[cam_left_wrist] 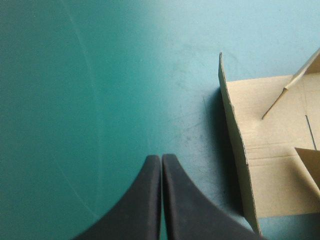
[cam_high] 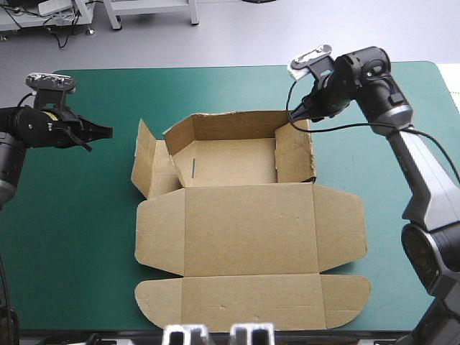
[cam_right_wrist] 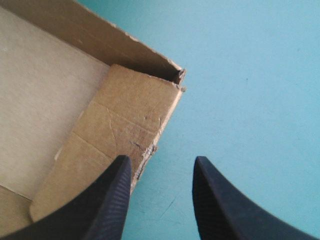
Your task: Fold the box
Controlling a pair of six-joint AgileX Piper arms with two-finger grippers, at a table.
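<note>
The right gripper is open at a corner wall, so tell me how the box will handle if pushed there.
The box is thin brown board, probably light, so a push may slide the whole sheet on the teal-green cover. Its corner wall shows creases and a frayed edge, so it likely bends easily. The leaning left flap could flop.

The right gripper rises from the lower edge of the frame with its black jaws standing apart, and teal-green worktop shows in the gap between them. The brown box fills the upper left and left of the frame. One wall runs down from the upper left to a corner near the centre top. From that corner a creased panel with a frayed edge slants towards the lower left. This edge passes just beside the tip of the jaw on the left. Bare worktop fills the right half.
</note>
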